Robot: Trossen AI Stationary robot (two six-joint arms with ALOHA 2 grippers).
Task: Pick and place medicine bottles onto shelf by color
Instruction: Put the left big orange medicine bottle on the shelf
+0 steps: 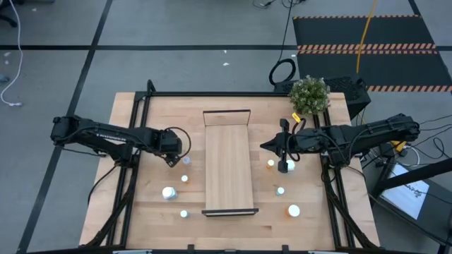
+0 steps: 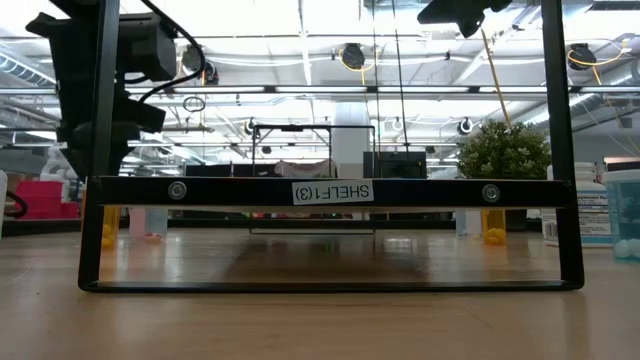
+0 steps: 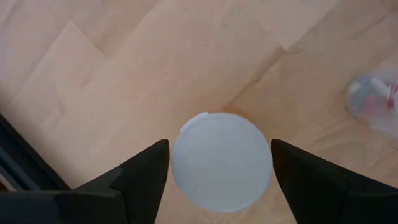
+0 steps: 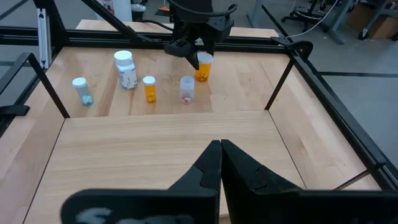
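On the table's left side, the left gripper (image 1: 171,160) stood over an orange medicine bottle (image 4: 203,67), fingers (image 3: 144,177) spread wide to either side of its white cap (image 3: 221,160) without visible contact. Other medicine bottles stood nearby: a clear one (image 4: 186,89), a small orange one (image 4: 150,88), a large white one (image 4: 126,69) and a pale blue one (image 4: 81,90). The shelf (image 1: 228,162) lay bare at mid-table. The right gripper (image 4: 221,163), fingers fully together and holding nothing, hovered at the shelf's right edge.
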